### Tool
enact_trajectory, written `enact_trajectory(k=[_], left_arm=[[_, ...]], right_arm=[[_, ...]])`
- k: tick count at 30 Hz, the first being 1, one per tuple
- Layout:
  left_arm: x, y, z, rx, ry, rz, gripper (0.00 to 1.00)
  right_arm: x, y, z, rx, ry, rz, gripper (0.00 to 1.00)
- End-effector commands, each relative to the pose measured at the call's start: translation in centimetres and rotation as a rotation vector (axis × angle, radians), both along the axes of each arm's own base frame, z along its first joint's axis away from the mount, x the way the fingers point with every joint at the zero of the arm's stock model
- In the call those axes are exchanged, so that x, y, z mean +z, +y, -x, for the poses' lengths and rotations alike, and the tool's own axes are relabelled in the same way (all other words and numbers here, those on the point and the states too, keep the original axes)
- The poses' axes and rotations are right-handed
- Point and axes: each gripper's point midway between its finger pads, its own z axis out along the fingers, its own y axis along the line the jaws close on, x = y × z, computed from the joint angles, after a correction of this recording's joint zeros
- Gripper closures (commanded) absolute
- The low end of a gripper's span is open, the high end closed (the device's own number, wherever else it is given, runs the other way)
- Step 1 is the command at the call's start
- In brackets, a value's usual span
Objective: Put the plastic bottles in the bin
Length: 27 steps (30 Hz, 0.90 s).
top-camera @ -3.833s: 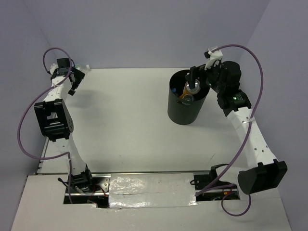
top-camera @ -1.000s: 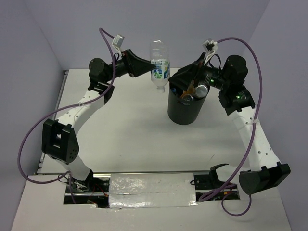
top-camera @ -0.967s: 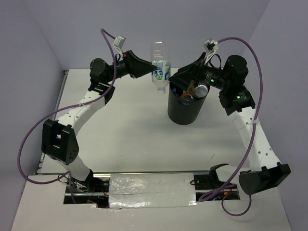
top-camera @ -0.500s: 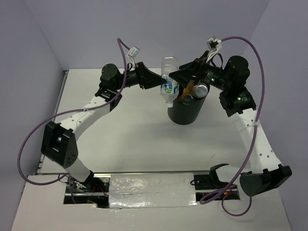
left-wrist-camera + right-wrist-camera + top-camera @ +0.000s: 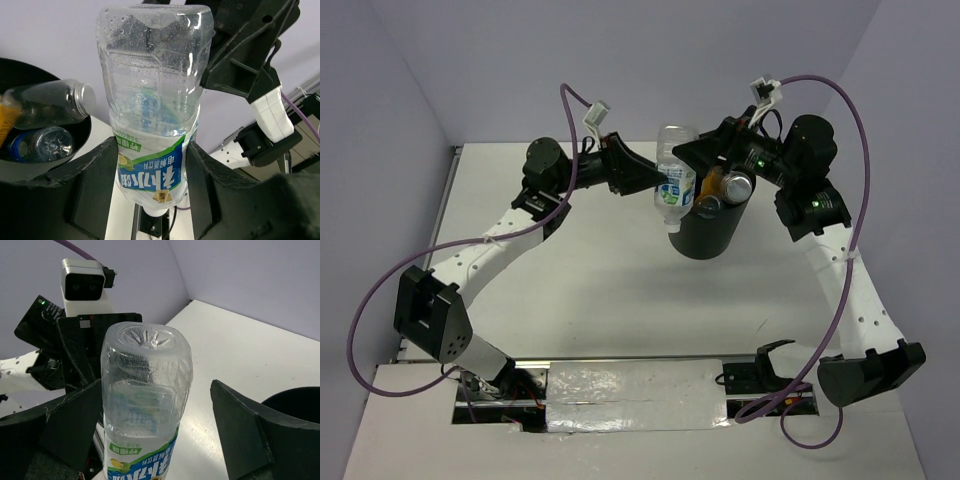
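Clear bottle (image 5: 675,180), cap down, held by my left hand (image 5: 152,145) at the bin (image 5: 705,235)'s rim; right hand (image 5: 156,385) wide astride it. Risk: released here, it falls outside.

A: Enclosure?
B: Plain pale lilac walls (image 5: 620,60) on three sides. Matte white tabletop (image 5: 590,290).
A: Near edge?
B: Crinkled silver foil strip (image 5: 635,397) just in front of a metal rail (image 5: 620,362). Lighting even, shadows soft.

Your left arm (image 5: 480,255) stretches to upper centre, left gripper (image 5: 661,182) clamped on a bottle (image 5: 675,160); your right arm (image 5: 840,270) bends in from the right, right gripper (image 5: 156,390) spread wide.
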Motion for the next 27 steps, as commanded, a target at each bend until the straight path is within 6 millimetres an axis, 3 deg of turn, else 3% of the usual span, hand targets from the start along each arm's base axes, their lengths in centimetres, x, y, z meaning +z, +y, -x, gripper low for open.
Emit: enact_trajectory(k=[1,7,9,10,11,12,14,15,17,20,23,24,25,27], left_arm=[[2.2,0.2,2.4,-0.049,-0.119,0.03,1.0],[2.2,-0.1,2.8,-0.074,-0.126,0.019,0.91],[2.3,-0.2,3.0,-0.083,-0.131,0.017,0.83],[2.2,-0.2,3.0,-0.086,-0.123,0.011,0.77],[2.3,-0.2,3.1,-0.087,-0.125,0.01,0.69],[2.1,-0.2,3.0,-0.085,-0.121,0.005,0.43],[2.3,0.0,3.0,-0.069,-0.125,-0.007,0.07],[2.4,0.1,3.1,-0.065,-0.134,-0.014,0.01],[2.5,0.7,2.7,-0.034,-0.135,-0.043,0.01],[3.1,3.2,1.9,0.059,-0.157,-0.06,0.01],[2.1,7.0,-0.3,0.25,-0.131,-0.124,0.01],[0.9,8.5,-1.3,0.314,-0.087,-0.166,0.01],[1.3,10.0,-1.7,0.416,-0.124,-0.18,0.01],[-0.6,11.2,-1.9,0.499,-0.098,-0.216,0.01]], right_arm=[[2.1,0.9,1.4,0.079,-0.046,-0.031,0.09],[2.5,2.2,3.4,0.23,-0.03,-0.062,0.31],[2.2,2.5,3.6,0.258,-0.025,-0.059,0.44],[2.0,2.5,3.4,0.26,-0.023,-0.056,0.56],[2.0,2.5,3.5,0.266,-0.026,-0.051,0.61],[1.9,2.5,3.4,0.268,-0.026,-0.048,0.66],[2.1,2.0,3.1,0.265,-0.039,-0.036,0.77],[2.3,1.7,2.9,0.258,-0.046,-0.029,0.8],[2.7,0.4,2.0,0.207,-0.07,-0.007,0.87],[3.6,-1.7,0.3,0.101,-0.125,0.038,0.89],[4.8,-4.4,-2.0,-0.056,-0.211,0.081,0.9],[5.2,-4.9,-2.6,-0.096,-0.235,0.093,0.9],[5.1,-5.3,-3.7,-0.132,-0.255,0.115,0.9],[5.4,-6.3,-5.4,-0.213,-0.273,0.123,0.91]])
